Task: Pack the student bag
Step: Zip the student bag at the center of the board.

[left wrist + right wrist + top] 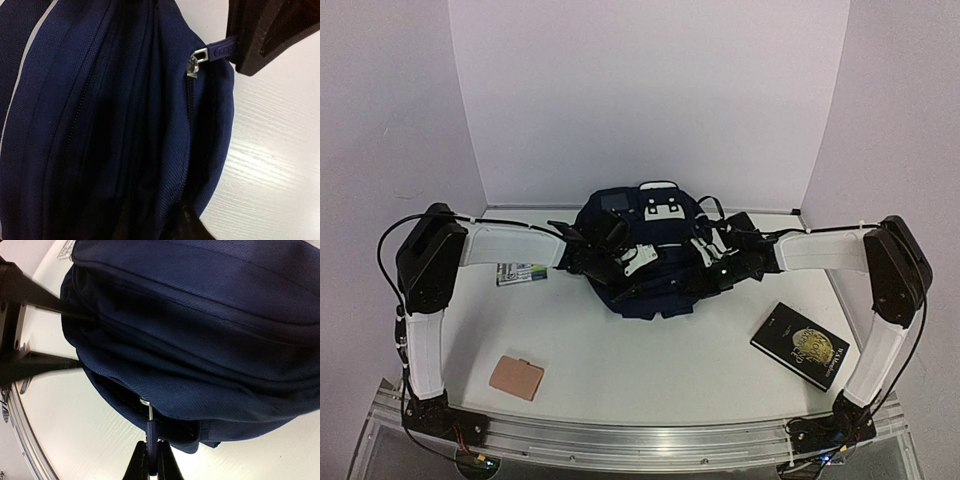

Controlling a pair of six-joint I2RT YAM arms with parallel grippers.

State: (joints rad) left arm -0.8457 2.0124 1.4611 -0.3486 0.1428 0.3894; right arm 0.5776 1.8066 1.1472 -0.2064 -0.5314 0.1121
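From above, we see the dark navy fabric backpack (650, 295) mid-way across the white table (650, 370). The left gripper (612, 256) and right gripper (716, 262) crowd over it, their fingers unreadable.

In the left wrist view, the left gripper closes on the navy fabric, and the open pocket is too dark to see into.

In the right wrist view, the right gripper's fingers press together on a zip tab (151, 432), and the contents are hidden.

Top view: even, soft light, faint violet cast, weak shadows. Wrist views: glare on white table (270, 160) at right; student bag (115, 125) folds underexposed, murky.
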